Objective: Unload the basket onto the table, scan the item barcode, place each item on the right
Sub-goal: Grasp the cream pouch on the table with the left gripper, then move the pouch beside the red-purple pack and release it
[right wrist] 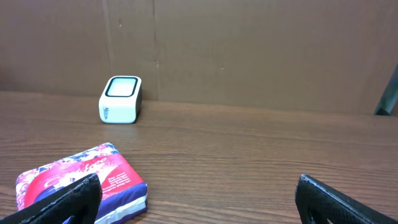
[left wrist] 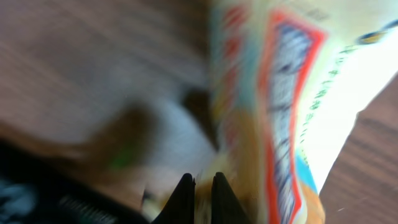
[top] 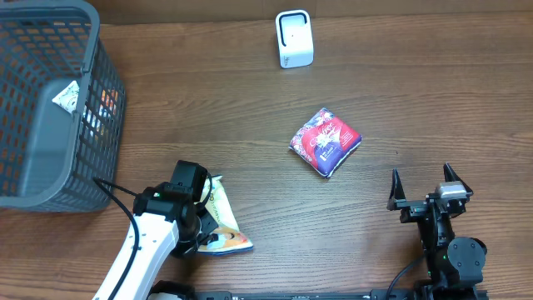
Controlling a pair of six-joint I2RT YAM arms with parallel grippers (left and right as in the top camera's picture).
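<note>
Lying at the front-left of the bench (top: pixel 250 108): yellow snack packet (top: pixel 223 218), long axis roughly front to back, touching the left tool (left wrist: pixel 200 186). Closed tight at its edge; cannot tell whether film is pinched. Scanner (top: pixel 294 38) well back and rightward. Right tool (top: pixel 420 171) spread wide, empty, farther off.

Grey basket (top: pixel 50 108); white scanner (top: pixel 294 39), black-rimmed face; red, purple-edged patterned pouch (top: pixel 325 142); pale yellow packet (top: pixel 221 218), seemingly red-bordered through the blur; brown woodgrain table (top: pixel 208 100).

Yellow packet (top: pixel 226 223) front-left, red packet (top: pixel 325 142) centre, white scanner (top: pixel 294 38) upright behind
</note>
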